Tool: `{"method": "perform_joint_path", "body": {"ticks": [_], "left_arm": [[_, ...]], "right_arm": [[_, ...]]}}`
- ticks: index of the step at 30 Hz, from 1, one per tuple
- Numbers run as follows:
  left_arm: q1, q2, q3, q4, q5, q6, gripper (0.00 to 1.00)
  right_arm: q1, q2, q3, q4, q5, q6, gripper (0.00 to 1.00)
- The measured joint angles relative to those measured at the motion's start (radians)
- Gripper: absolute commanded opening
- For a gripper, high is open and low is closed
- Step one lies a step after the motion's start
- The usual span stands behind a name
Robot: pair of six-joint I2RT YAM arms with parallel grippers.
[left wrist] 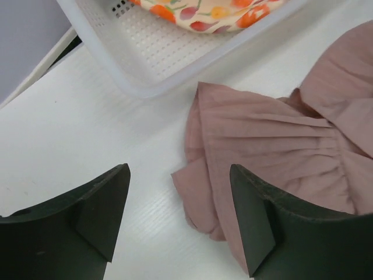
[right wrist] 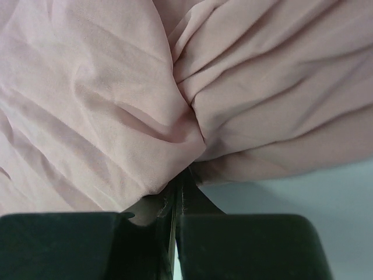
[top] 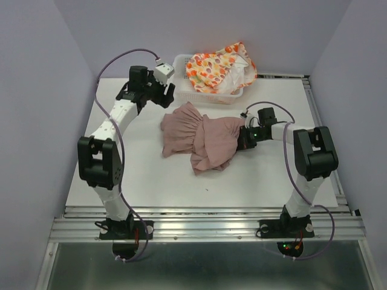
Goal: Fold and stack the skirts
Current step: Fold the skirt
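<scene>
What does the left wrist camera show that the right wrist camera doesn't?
Only the left wrist view: the white basket holding the printed skirt, and the left hand, open with nothing in it. Only the right wrist view: the right hand, shut on a pinched bunch of fabric. Both: the pink skirt, rumpled, and a patch of the table.
</scene>
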Motion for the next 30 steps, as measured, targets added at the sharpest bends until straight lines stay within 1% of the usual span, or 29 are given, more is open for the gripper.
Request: {"method": "perform_joint_path", "body": {"ticks": [3, 4, 5, 8, 10, 11, 12, 14, 15, 16, 17, 19, 20, 22, 24, 27, 30], "left_arm": [[-0.025, -0.167, -0.138, -0.003, 0.048, -0.01, 0.71], [-0.033, -0.19, -0.156, -0.006, 0.058, -0.011, 0.64], [-0.044, -0.219, -0.189, -0.017, 0.09, -0.013, 0.6], [-0.068, -0.206, -0.21, -0.061, 0.146, -0.013, 0.48], [-0.084, -0.172, -0.216, -0.098, 0.169, -0.013, 0.47], [-0.092, -0.148, -0.218, -0.114, 0.178, -0.011, 0.47], [-0.101, -0.129, -0.222, -0.122, 0.182, -0.011, 0.47], [-0.116, -0.093, -0.231, -0.143, 0.195, -0.015, 0.52], [-0.124, -0.073, -0.231, -0.157, 0.209, -0.019, 0.59], [-0.129, -0.063, -0.232, -0.168, 0.224, -0.016, 0.62], [-0.13, -0.059, -0.235, -0.179, 0.236, -0.018, 0.66], [-0.136, -0.069, -0.243, -0.217, 0.283, 0.032, 0.69], [-0.136, -0.081, -0.246, -0.243, 0.304, 0.062, 0.73], [-0.14, -0.111, -0.25, -0.315, 0.336, 0.12, 0.76], [-0.144, -0.152, -0.258, -0.372, 0.364, 0.168, 0.76], [-0.173, -0.194, -0.274, -0.426, 0.391, 0.191, 0.76], [-0.204, -0.18, -0.286, -0.448, 0.41, 0.179, 0.77]], "right_arm": [[0.011, -0.036, -0.046, -0.014, 0.003, 0.012, 0.01], [0.014, -0.051, -0.063, -0.021, 0.003, 0.018, 0.01], [0.018, -0.065, -0.081, -0.027, 0.007, 0.022, 0.01], [0.049, -0.113, -0.124, -0.05, 0.012, 0.036, 0.01], [0.096, -0.142, -0.131, -0.08, 0.026, 0.047, 0.02], [0.115, -0.148, -0.131, -0.09, 0.03, 0.052, 0.05], [0.13, -0.15, -0.13, -0.099, 0.031, 0.056, 0.25], [0.148, -0.149, -0.13, -0.116, 0.035, 0.065, 0.32], [0.15, -0.149, -0.127, -0.135, 0.043, 0.062, 0.37], [0.149, -0.15, -0.124, -0.149, 0.046, 0.064, 0.49], [0.148, -0.153, -0.119, -0.165, 0.05, 0.064, 0.52], [0.147, -0.18, -0.117, -0.192, 0.071, 0.066, 0.55], [0.147, -0.2, -0.117, -0.206, 0.086, 0.066, 0.56], [0.147, -0.24, -0.118, -0.224, 0.099, 0.065, 0.57], [0.147, -0.278, -0.118, -0.229, 0.109, 0.065, 0.57], [0.147, -0.288, -0.121, -0.227, 0.118, 0.065, 0.57], [0.147, -0.281, -0.134, -0.227, 0.127, 0.069, 0.57]]}}
